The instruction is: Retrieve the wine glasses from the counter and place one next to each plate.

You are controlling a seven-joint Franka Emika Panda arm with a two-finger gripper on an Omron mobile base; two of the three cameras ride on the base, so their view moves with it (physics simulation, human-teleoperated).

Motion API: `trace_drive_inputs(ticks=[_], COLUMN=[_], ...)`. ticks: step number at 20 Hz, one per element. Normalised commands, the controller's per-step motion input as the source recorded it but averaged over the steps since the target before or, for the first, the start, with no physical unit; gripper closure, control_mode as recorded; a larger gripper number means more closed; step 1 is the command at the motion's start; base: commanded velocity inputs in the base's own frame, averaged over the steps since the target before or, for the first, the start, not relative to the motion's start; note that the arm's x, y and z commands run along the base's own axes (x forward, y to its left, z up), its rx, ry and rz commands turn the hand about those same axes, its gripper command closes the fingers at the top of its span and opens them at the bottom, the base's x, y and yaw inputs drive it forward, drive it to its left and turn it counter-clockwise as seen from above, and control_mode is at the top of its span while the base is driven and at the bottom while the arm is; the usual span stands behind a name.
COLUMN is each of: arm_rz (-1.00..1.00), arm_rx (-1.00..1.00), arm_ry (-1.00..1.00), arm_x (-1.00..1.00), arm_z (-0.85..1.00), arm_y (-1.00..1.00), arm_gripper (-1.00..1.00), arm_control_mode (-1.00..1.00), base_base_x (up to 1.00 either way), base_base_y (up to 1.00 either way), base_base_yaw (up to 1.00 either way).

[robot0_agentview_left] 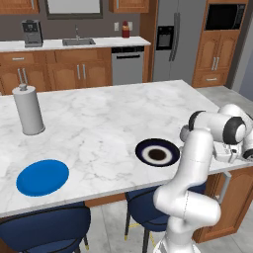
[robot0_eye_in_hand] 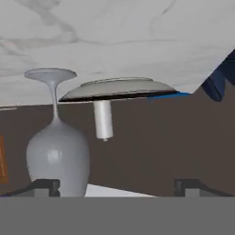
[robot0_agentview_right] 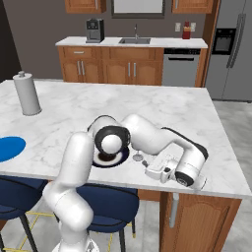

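The gripper (robot0_eye_in_hand: pixel 117 186) stands with its two dark fingertips wide apart and nothing between them; in the hand view the scene is rolled upside down, so the counter (robot0_eye_in_hand: pixel 114 36) fills the top. Just ahead of the left fingertip (robot0_eye_in_hand: pixel 43 187) a wine glass (robot0_eye_in_hand: pixel 57 151) stands on the marble, its bowl close to the tip; whether the two touch cannot be told. In the right base view the same glass (robot0_agentview_right: pixel 138 157) is a small grey shape just right of the navy plate (robot0_agentview_right: pixel 124 156), most of which is hidden behind the arm's dark elbow joint. The hand itself lies low over the counter's near edge there, its jaws hard to make out. From the left base view the navy plate (robot0_agentview_left: pixel 157 152) with its white ring shows whole, while the arm covers the spot beside it. Further left, near the front edge, lies the blue plate (robot0_agentview_left: pixel 42 177), which is cut off at the left border of the right base view. At the far left of the slab stands a tall grey cylinder (robot0_agentview_left: pixel 28 109) with a knob top. Behind the island run wooden cabinets (robot0_agentview_left: pixel 54 69) and a steel fridge (robot0_agentview_left: pixel 180 39).
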Motion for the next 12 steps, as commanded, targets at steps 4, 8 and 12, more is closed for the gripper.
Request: trace_drive_inputs(ticks=[4, 8, 12], arm_rz=[0.03, 0.03, 0.0], arm_rx=[0.03, 0.0, 0.0], arm_ry=[-0.21, -0.12, -0.11], arm_x=[-0.83, -0.75, -0.93], arm_z=[1.0, 1.0, 0.79], arm_y=[0.12, 0.18, 0.61], arm_gripper=[-1.0, -1.0, -1.0], arm_control_mode=[-1.0, -1.0, -1.0], base_base_x=[0.0, 0.0, 0.0], base_base_y=[0.0, 0.0, 0.0], base_base_yaw=[0.0, 0.0, 0.0])
